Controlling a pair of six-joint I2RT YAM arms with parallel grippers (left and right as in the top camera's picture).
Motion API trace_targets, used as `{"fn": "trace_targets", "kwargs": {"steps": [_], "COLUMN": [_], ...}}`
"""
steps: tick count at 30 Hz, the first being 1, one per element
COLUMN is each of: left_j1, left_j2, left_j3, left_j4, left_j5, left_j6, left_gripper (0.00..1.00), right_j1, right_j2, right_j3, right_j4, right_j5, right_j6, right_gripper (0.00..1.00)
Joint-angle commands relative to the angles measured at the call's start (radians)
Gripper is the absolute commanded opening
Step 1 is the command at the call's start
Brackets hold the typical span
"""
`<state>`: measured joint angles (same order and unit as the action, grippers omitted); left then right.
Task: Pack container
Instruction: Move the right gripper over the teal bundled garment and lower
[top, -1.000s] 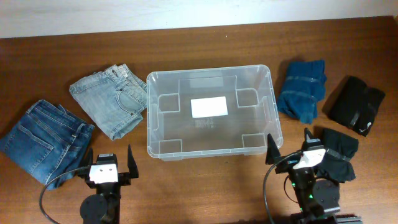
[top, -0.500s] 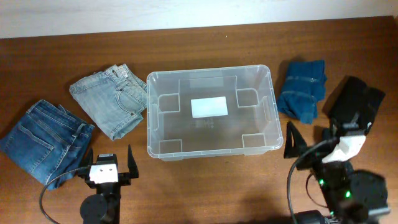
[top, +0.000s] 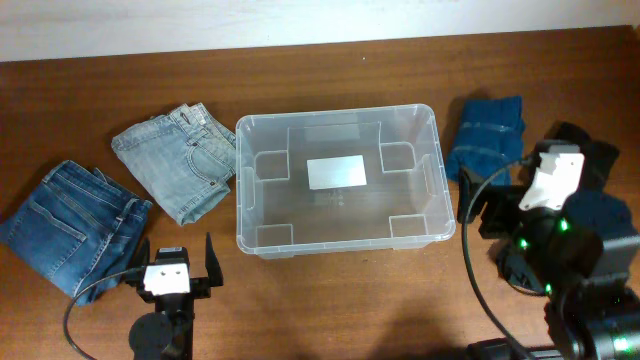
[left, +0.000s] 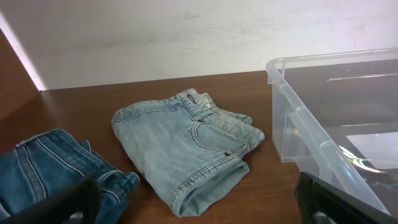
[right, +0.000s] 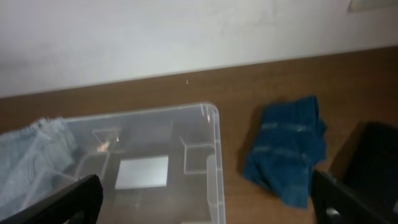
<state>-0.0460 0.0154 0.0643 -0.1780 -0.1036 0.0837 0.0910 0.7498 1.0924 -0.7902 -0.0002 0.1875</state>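
Observation:
The container (top: 240, 190) is a clear plastic bin with a white label (top: 336, 172) on its base; it stands mid-table with nothing in it. It also shows in the left wrist view (left: 323, 149) and the right wrist view (right: 214, 155). My left gripper (top: 178, 262) is open and empty near the front edge, left of the bin; in its wrist view (left: 199, 208) the fingers are wide apart. My right gripper (top: 540, 200) is raised, open and empty, right of the bin; its fingers frame the bin's right wall (right: 208, 205).
Light-blue folded jeans (top: 180, 160) (left: 186, 149) lie left of the bin. Dark-blue jeans (top: 70, 225) (left: 56, 168) lie further left. A blue garment (top: 488, 140) (right: 289, 149) lies right of the bin. A black garment (top: 590, 150) (right: 373, 162) is partly under my right arm.
My right arm has risen and swung right and away from the front edge, now covering the black garment that lay by it. The left arm has not moved.

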Motion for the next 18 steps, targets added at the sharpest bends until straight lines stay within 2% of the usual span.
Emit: {"fn": "trace_targets", "kwargs": {"steps": [1,6,11,18], "left_j1": [0.006,0.006,0.006,0.006], "left_j2": [-0.008,-0.008,-0.008,-0.008], "left_j3": [-0.010,-0.010,-0.010,-0.010], "left_j4": [0.002,0.002,0.002,0.002], "left_j5": [0.010,0.010,0.010,0.010], "left_j6": [0.012,0.012,0.012,0.012], "left_gripper": [0.99,0.99,1.00,0.99], "right_j1": [-0.006,-0.008,-0.008,-0.008], "right_j2": [0.077,0.201,0.338,0.483], "right_j3": [0.079,0.164,0.284,0.433], "right_j4": [-0.042,-0.116,-0.228,-0.340], "right_j5": [0.009,0.008,0.008,0.009], "right_j6": [0.000,-0.002,-0.102,-0.106], "right_gripper": [0.98,0.98,0.99,0.98]}}
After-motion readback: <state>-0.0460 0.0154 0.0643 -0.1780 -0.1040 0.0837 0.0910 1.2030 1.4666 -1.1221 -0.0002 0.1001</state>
